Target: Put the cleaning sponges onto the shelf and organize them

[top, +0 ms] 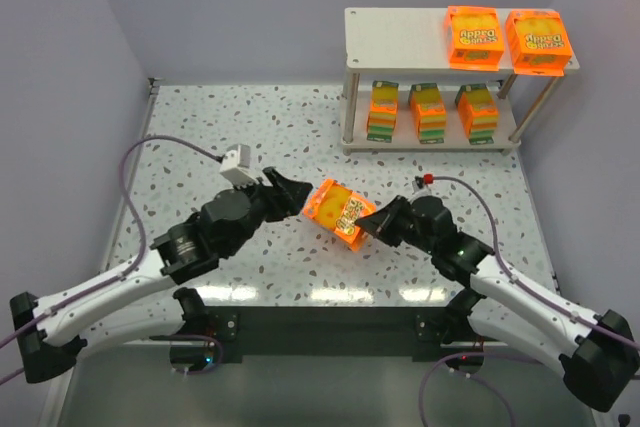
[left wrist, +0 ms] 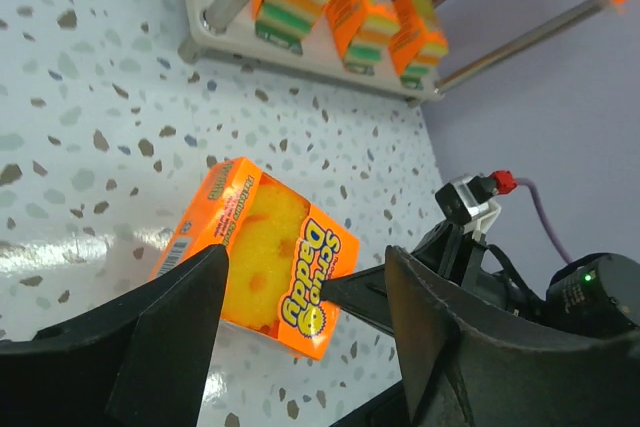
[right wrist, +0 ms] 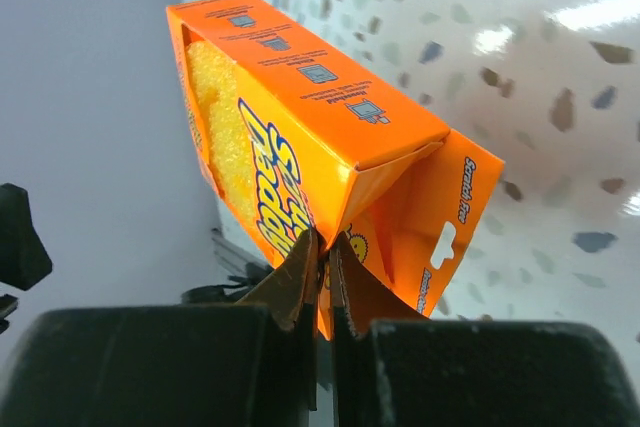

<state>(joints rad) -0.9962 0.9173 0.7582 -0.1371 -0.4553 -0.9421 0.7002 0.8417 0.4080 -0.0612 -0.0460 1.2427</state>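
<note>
One orange pack of cleaning sponges (top: 338, 210) hangs tilted over the middle of the table. My right gripper (right wrist: 323, 247) is shut on the thin hang tab at the pack's (right wrist: 300, 117) end. My left gripper (top: 295, 192) stands open at the pack's other side; in the left wrist view the pack (left wrist: 262, 252) sits between and just beyond its spread fingers, not pinched. The shelf (top: 395, 32) stands at the far right. Two packs (top: 473, 38) (top: 538, 42) lie flat on its top board and three (top: 428, 112) stand on edge on the lower board.
The left half of the shelf's top board is bare. Grey walls close in the speckled table on the left, back and right. A cable (top: 170, 142) loops from the left arm over the table's left part.
</note>
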